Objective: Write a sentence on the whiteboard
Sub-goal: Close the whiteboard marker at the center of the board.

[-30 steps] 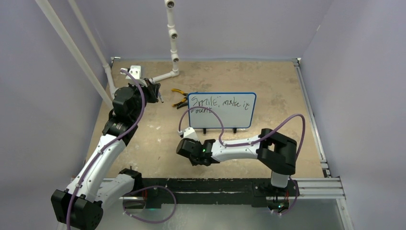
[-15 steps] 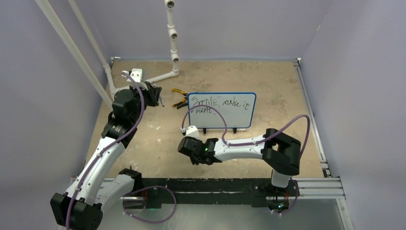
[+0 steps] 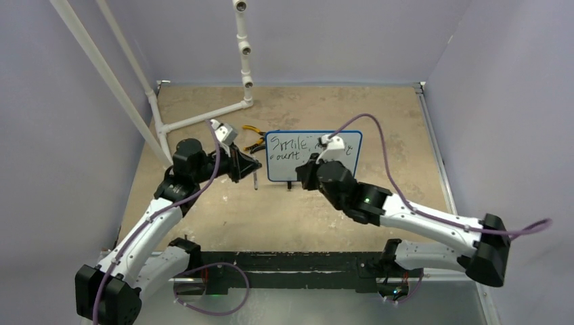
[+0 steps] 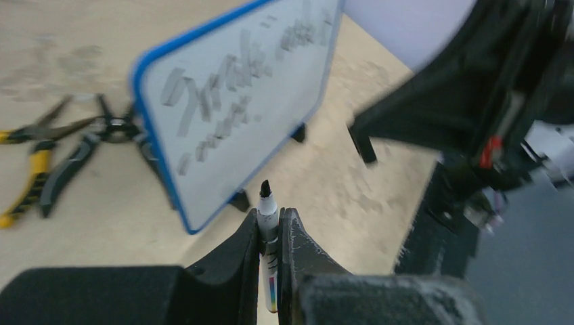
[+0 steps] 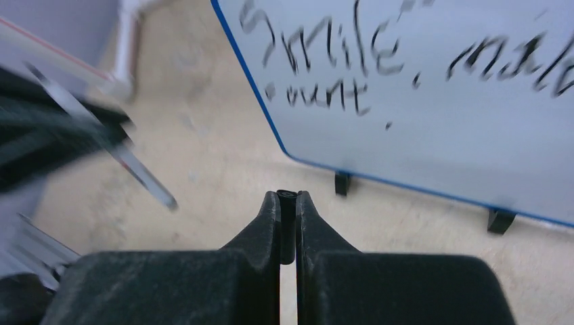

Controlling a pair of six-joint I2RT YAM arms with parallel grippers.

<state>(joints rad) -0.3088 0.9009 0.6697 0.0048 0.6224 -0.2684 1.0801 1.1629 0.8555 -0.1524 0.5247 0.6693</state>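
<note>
The left tool (image 4: pixel 271 217) is pinching a marker (image 4: pixel 268 206), bare tip forward. The right tool (image 5: pixel 287 203) is pressed together on a small black piece that looks like a cap (image 5: pixel 287 196), though I cannot be sure. A second ago the right tool was partly spread and low over the near counter (image 3: pixel 203 203). It has since shut and swung up to the whiteboard (image 3: pixel 281 169). Its wrist now covers the right half of the board in the top view.

The left arm has also come in from the far left corner. Its marker tip now sits just beside the board's left edge, not touching it.

The board stands upright on its feet, mid-counter, with pliers (image 3: pixel 254 139) lying behind its left end. The sentence (image 5: pixel 325 61) already runs in two lines.

With both tools drawn together at the board and the text apparently whole, I judge the writing done or nearly so. A last touch-up or recapping seems the likely business. The crowding risks a nudge to the board.
</note>
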